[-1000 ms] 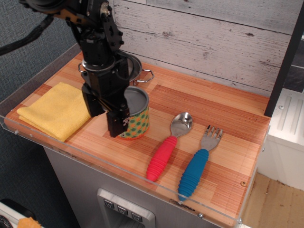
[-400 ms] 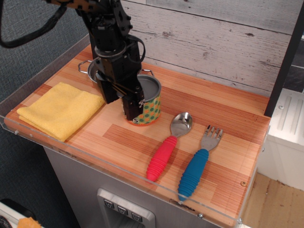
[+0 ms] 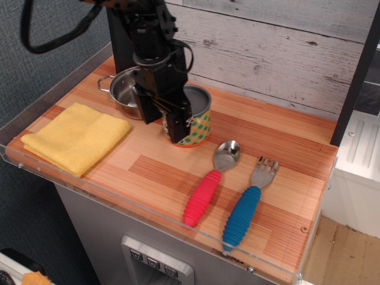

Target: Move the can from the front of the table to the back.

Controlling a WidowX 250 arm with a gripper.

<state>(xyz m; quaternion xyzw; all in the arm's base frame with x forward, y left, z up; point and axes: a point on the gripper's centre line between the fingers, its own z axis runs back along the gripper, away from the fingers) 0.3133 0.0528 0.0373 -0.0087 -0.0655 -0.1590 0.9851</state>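
Observation:
The can (image 3: pixel 198 122), short with a grey metal top and a yellow label dotted green and orange, stands upright on the striped wooden table (image 3: pixel 267 136), about mid-depth and left of centre. My black gripper (image 3: pixel 172 116) comes down from above and is open against the can, its fingers touching the can's left wall and rim. The near-left side of the can is hidden behind the gripper.
A steel two-handled pot (image 3: pixel 123 90) stands just behind and left of the can. A folded yellow cloth (image 3: pixel 74 136) lies front left. A red-handled spoon (image 3: pixel 209 183) and a blue-handled fork (image 3: pixel 246 208) lie front right. A clear acrylic rim (image 3: pixel 148 208) edges the front. A plank wall backs the table.
My gripper has pushed the can away from the front edge, back and to the right, to beside the pot. The cloth, spoon and fork have not moved.

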